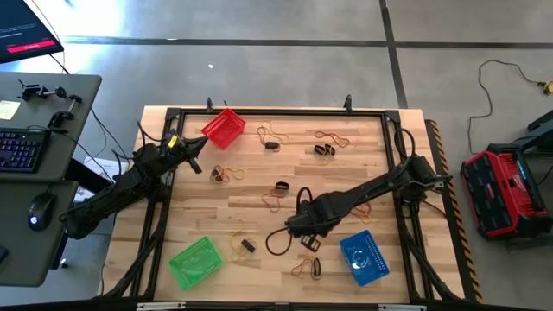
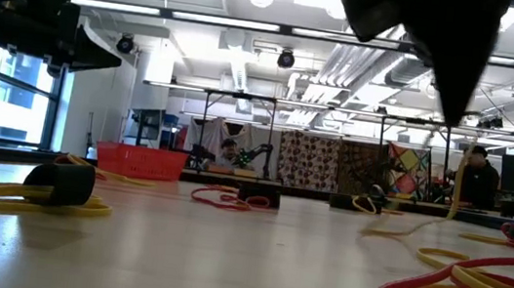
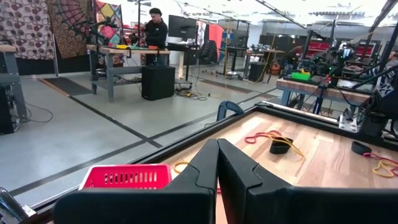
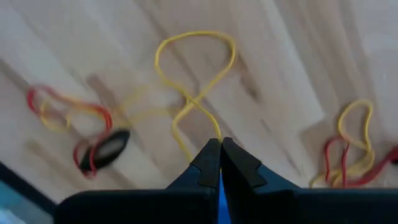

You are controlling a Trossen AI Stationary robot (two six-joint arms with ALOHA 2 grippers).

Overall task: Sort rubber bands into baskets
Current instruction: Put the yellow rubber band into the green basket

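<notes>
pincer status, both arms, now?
Left pincer: shut, empty, raised near the red basket.
Right pincer: shut on a yellow rubber band, lifted above the table.

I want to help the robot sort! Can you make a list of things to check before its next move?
1. Right hand shut on a yellow rubber band: ok.
2. Band lifted off the table: ok, it dangles in the right wrist view.
3. Which basket suits yellow: cannot tell.
4. Blue basket close to the right hand: ok.
5. Left hand shut and empty, waiting near the red basket: ok.
6. Green basket upright: ok.
</notes>
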